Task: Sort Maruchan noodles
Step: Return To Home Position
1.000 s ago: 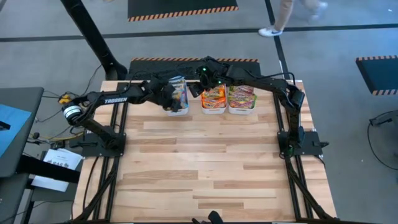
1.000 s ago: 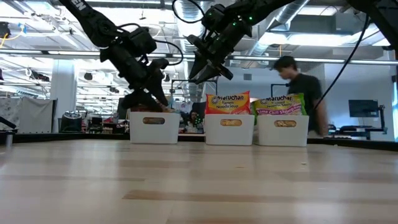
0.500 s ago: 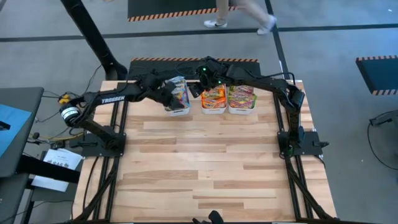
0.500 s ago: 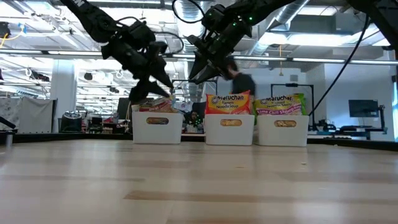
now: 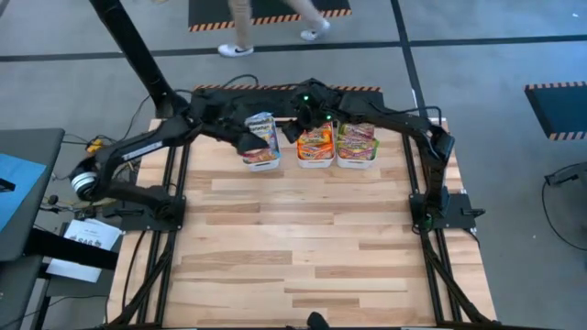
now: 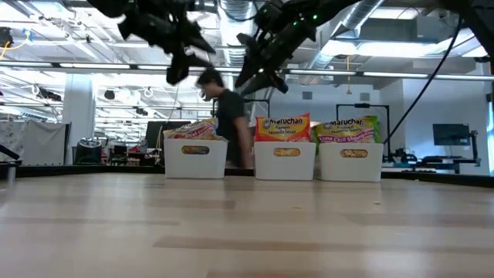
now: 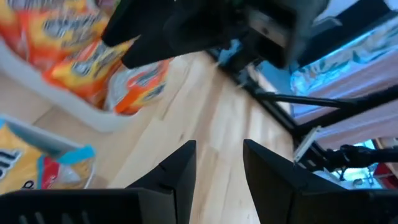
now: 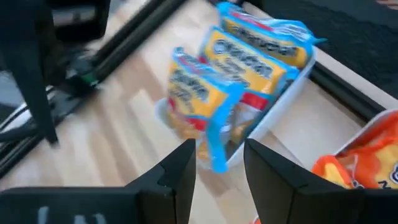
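The left tool [image 7: 217,146] and right tool [image 8: 219,146] hang spread and empty above the bench [image 5: 303,238], with the Maruchan noodles [image 8: 249,62] just below them, standing in white bins [image 6: 174,162], apparently because sorting is finished.

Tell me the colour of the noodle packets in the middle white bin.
The packets are orange; the low view shows them best.

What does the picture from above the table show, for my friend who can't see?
Three white rectangular plastic bins line the wooden table's far edge, holding blue-edged, orange and green flat ramen packets, left to right. Both dark robot arms reach over them, left gripper by the left bin, right gripper near the middle one.
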`<state>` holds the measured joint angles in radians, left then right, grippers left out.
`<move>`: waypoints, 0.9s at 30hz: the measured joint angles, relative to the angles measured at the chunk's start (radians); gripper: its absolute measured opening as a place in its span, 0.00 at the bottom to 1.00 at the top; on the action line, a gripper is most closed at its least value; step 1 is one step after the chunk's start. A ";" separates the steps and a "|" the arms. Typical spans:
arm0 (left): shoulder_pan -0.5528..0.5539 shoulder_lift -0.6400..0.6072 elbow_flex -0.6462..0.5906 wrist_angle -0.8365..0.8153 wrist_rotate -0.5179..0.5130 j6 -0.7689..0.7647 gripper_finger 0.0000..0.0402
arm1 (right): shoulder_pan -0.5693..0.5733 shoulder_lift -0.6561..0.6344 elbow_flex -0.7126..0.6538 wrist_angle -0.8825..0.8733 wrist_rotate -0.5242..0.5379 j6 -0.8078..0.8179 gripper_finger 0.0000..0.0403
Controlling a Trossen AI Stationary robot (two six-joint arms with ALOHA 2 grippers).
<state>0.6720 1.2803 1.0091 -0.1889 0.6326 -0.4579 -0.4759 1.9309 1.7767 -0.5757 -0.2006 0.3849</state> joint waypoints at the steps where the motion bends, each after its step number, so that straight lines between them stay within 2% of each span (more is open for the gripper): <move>1: -0.002 -0.029 0.000 -0.005 0.000 0.005 0.30 | -0.005 -0.012 0.000 -0.005 -0.025 -0.018 0.40; 5: -0.018 -0.145 0.001 -0.080 -0.033 0.097 0.30 | -0.010 -0.076 0.000 -0.010 -0.090 -0.056 0.40; 9: -0.063 -0.251 0.001 -0.183 -0.189 0.194 0.30 | -0.007 -0.166 0.001 -0.038 -0.090 -0.103 0.40; 12: -0.107 -0.325 -0.042 -0.171 -0.294 0.211 0.30 | 0.002 -0.234 0.001 -0.064 -0.088 -0.135 0.40; 15: -0.146 -0.393 -0.119 -0.110 -0.311 0.201 0.30 | 0.028 -0.299 0.001 -0.089 -0.036 -0.175 0.40; 18: -0.193 -0.464 -0.221 -0.017 -0.282 0.191 0.30 | 0.071 -0.358 -0.013 -0.129 0.072 -0.224 0.40; 22: -0.260 -0.566 -0.382 0.162 -0.268 0.153 0.30 | 0.127 -0.451 -0.161 -0.077 0.190 -0.220 0.40; 27: -0.327 -0.695 -0.584 0.396 -0.292 0.048 0.30 | 0.149 -0.586 -0.457 0.215 0.196 -0.164 0.40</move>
<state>0.3451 0.5850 0.4252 0.2068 0.3401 -0.4104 -0.3267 1.3448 1.3194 -0.3607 -0.0046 0.2209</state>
